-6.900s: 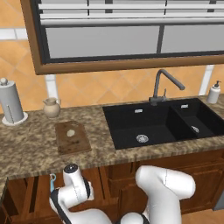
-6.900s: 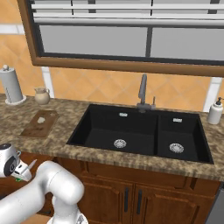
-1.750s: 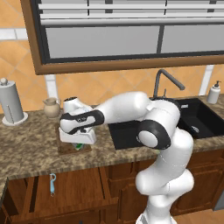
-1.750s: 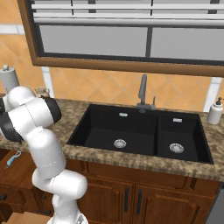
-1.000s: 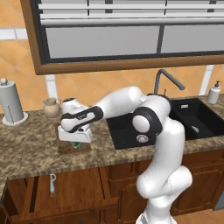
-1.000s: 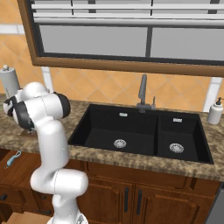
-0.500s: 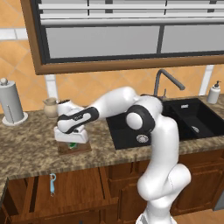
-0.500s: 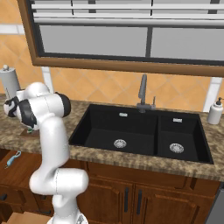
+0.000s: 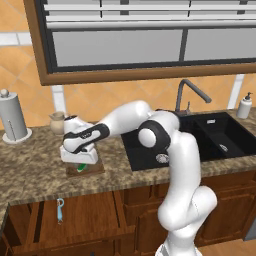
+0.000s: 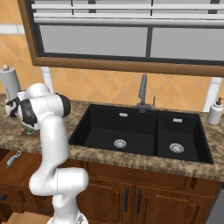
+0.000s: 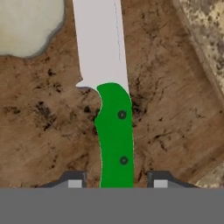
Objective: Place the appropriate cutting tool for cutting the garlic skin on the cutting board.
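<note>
The small knife lies flat on the dark brown cutting board, green handle toward me and pale blade pointing away. The off-white garlic sits on the board beside the blade tip. My gripper hangs just over the handle's end, open, with a gap between each fingertip and the handle. In the left base view the gripper points down over the board, and a bit of the green knife shows under it. In the right base view the hand covers most of the board.
A light-blue-handled tool lies low in front of the cabinets. A paper towel holder and a small jar stand behind the board. The black sink, its faucet and a soap bottle are to the right.
The hand has drifted slightly left over the board in the last second. The knife stays on the board. Several seconds ago the arm was low by the cabinets.
</note>
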### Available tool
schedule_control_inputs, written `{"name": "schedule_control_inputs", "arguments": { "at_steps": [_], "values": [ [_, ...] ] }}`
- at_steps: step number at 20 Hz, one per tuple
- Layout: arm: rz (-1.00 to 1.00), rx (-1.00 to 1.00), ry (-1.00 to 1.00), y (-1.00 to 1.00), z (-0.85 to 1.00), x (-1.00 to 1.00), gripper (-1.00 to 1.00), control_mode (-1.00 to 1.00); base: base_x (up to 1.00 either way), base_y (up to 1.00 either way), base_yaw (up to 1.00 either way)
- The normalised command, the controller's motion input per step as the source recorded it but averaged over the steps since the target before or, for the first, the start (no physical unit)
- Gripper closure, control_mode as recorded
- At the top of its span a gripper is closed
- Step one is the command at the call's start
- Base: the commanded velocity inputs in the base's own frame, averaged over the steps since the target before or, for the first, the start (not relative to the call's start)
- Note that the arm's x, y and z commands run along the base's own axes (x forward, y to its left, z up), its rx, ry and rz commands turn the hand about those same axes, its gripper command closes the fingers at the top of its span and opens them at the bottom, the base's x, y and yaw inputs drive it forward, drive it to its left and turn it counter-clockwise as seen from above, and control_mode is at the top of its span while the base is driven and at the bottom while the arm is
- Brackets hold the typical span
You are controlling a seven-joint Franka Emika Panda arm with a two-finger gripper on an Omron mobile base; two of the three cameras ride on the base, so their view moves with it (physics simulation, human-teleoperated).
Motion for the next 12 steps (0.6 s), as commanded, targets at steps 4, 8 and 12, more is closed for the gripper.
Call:
{"name": "schedule_control_inputs", "arguments": {
  "at_steps": [4,8,12],
  "values": [
    [0.00,0.00,0.00,0.00,0.12,-0.01,-1.00,-1.00,0.00,0.00,0.00],
    [0.00,0.01,0.00,-0.04,0.61,-0.31,-1.00,-1.00,0.00,0.00,0.00],
    [0.05,0.01,-0.07,-0.37,0.62,-0.85,-1.00,-1.00,0.00,0.00,0.00]
  ]
}}
